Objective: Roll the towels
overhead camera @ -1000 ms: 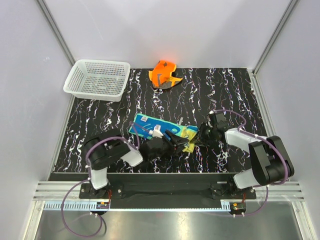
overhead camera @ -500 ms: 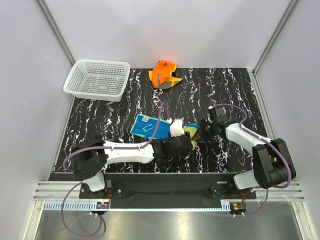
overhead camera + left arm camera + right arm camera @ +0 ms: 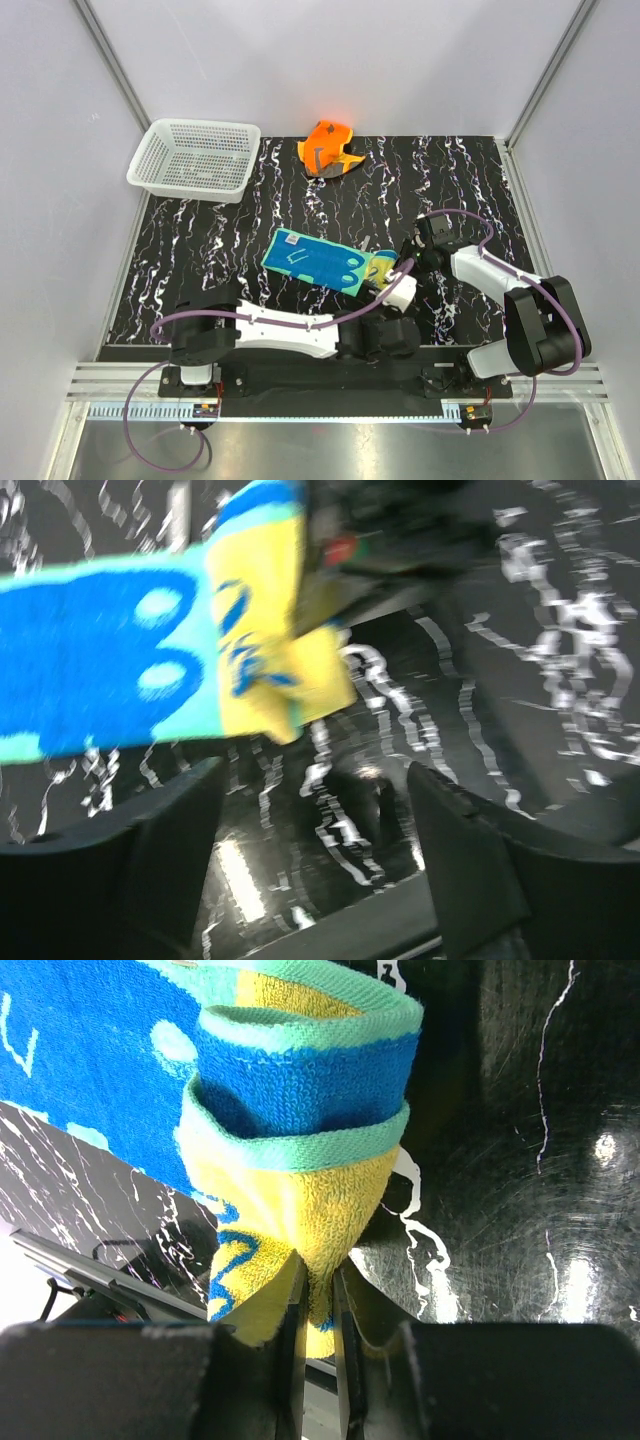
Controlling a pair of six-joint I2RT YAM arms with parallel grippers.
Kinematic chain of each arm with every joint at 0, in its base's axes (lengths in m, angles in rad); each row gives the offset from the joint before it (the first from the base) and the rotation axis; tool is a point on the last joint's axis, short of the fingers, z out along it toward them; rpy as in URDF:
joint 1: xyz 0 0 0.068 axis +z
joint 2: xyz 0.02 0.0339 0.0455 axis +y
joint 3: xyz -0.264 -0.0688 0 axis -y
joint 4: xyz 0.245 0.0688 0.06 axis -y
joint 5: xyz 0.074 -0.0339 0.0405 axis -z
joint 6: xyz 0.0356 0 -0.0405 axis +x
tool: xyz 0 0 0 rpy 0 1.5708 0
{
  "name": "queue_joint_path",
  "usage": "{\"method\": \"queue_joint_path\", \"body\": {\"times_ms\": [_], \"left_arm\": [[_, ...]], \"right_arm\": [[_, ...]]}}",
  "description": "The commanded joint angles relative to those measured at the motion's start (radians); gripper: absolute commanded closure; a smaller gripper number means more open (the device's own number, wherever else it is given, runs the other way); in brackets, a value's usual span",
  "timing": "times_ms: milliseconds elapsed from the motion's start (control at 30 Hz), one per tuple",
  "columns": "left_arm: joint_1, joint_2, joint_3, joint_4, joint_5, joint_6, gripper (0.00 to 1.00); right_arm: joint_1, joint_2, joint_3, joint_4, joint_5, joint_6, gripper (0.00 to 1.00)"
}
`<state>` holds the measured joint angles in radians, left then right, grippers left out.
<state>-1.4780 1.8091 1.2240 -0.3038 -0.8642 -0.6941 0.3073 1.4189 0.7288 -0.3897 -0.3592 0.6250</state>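
The spread towel (image 3: pixel 315 262) is bright blue with pale mint shapes and a mint-green border; its folded end is yellow with blue lettering. The other towel (image 3: pixel 328 147) is vivid orange with grey marks. The basket (image 3: pixel 205 125) is white mesh. The table (image 3: pixel 200 240) is black, veined with white marble streaks. The arms (image 3: pixel 280 330) are white and black.

We see two arms of the same build: glossy white link shells joined by black, rounded joint housings. The left arm (image 3: pixel 270 330) and right arm (image 3: pixel 500 285) each carry a thin purple cable (image 3: pixel 460 212) that loops loosely along the links. On both wrists we see matte black fingers (image 3: pixel 170 845), blocky with flat inner faces.
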Motion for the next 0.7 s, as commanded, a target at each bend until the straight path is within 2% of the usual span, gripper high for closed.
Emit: {"method": "queue_joint_path", "body": {"times_ms": [0,233,567,667], "left_arm": [[-0.010,0.032,0.043,0.090,-0.095,0.122,0.17],[0.010,0.142,0.123,0.043,-0.124,0.105,0.07],[0.119,0.199,0.106,0.066,-0.049,0.061,0.13],[0.134,0.193,0.065,0.152,0.017,0.096,0.16]], "right_arm": [[0.010,0.003,0.046,-0.012,-0.001,-0.018,0.81],[0.010,-0.009,0.046,-0.029,-0.017,-0.021,0.82],[0.010,-0.023,0.041,-0.052,-0.035,-0.025,0.82],[0.010,-0.017,0.038,-0.043,-0.049,-0.016,0.83]]}}
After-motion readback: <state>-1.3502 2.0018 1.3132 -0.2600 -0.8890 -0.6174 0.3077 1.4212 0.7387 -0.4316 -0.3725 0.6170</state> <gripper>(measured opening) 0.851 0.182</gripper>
